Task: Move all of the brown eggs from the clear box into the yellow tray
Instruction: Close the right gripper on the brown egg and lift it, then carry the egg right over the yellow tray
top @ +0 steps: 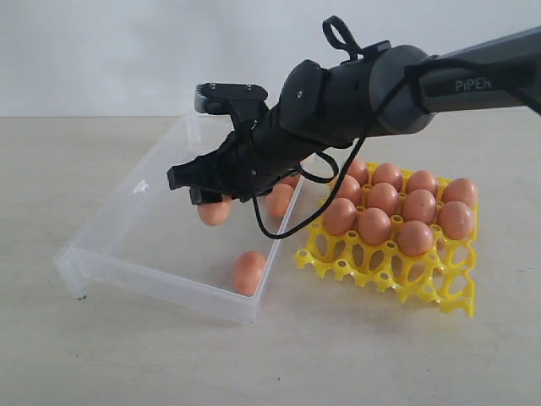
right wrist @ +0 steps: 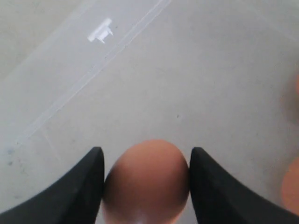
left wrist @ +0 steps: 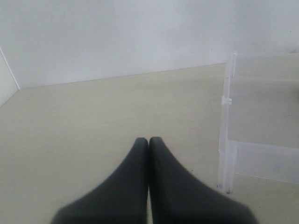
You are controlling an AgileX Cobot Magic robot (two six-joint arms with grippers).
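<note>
- The right gripper (right wrist: pixel 146 150) reaches across into the clear box (top: pixel 101 264) and clasps one brown egg (top: pixel 214 211) between its black fingers (right wrist: pixel 79 191), jaws spread wide around the shell. The egg appears to hang well above the box floor.
- The left gripper (left wrist: pixel 148 141) sits high over the table (left wrist: pixel 70 121), near a corner of the box, jaws pressed together and holding nothing.
- The yellow tray (top: pixel 439 296) stands just beside the box. About eleven tray eggs (top: pixel 382 199) fill its rear rows, and the front row of cells is open.
- The smooth shell is pinched only at its sides. A jolt or a slackened grip would likely drop it onto hard plastic, and too firm a squeeze could crack it.
- The box wall nearest the tray lies between the held egg and its goal, so a carry made too low could clip the rim.
- A black cable (top: pixel 269 228) loops beneath the arm and dangles into the box near a loose egg (top: pixel 279 201). A sideways sweep could drag that egg or snag the wall and shift the box.
- A second egg (top: pixel 249 272) lies against the box's near wall, well apart from the gripper. Whether another hides behind the arm cannot be told.
- The filled rows crowd the open cells, so a careless descent could knock a seated egg or land on a cell already occupied.
</note>
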